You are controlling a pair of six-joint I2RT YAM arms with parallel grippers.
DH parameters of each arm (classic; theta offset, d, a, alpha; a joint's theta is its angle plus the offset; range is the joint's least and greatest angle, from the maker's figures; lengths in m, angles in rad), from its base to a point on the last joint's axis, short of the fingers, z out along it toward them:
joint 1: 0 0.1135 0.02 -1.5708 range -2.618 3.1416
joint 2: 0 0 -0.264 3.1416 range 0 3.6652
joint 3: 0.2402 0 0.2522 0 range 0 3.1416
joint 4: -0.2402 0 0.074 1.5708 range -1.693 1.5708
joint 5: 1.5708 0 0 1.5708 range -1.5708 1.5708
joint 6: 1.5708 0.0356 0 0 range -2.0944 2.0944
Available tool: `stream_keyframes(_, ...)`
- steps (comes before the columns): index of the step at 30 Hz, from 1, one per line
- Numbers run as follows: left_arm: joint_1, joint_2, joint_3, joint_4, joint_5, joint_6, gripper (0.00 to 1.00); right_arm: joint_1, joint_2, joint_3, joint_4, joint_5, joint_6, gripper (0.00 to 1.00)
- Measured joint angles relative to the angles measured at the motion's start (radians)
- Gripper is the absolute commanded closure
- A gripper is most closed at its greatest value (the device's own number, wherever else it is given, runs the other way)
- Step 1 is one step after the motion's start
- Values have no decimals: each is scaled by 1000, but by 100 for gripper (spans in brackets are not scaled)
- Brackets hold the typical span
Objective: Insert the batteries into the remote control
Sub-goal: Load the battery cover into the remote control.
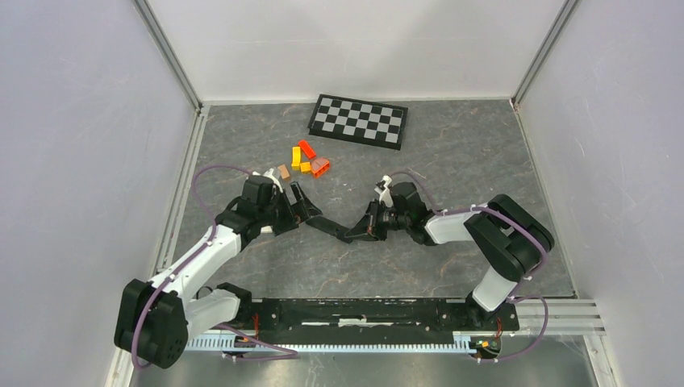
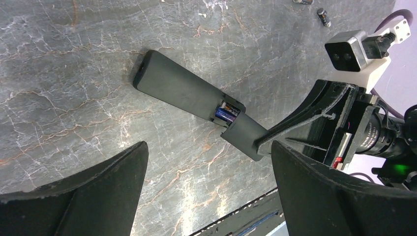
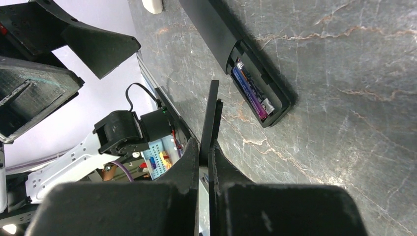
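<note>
The black remote (image 1: 327, 226) lies face down on the table between my grippers. Its battery bay is open, with a blue-purple battery (image 3: 252, 89) lying in it, also seen in the left wrist view (image 2: 225, 114). My right gripper (image 3: 204, 147) is shut on the thin black battery cover (image 3: 211, 113) and holds it edge-on right by the open bay (image 2: 246, 137). My left gripper (image 2: 209, 150) is open and empty, hovering near the remote's other end (image 1: 302, 205). Two loose small dark batteries (image 2: 323, 16) lie on the table beyond the remote.
A folded chessboard (image 1: 358, 120) lies at the back. Orange and red blocks (image 1: 310, 160) and a brown block (image 1: 283, 172) sit just behind my left gripper. White walls with metal rails enclose the table on three sides.
</note>
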Motion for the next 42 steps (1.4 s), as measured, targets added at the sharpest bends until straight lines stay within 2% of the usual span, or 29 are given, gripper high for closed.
stream_keyframes(27,13,1,-2,8,12,1,0,-18,105,28,60,3,42,100)
stream_keyframes(42,16,1,-2,7,17,1,0,-29,130,23,124,-1,117,99)
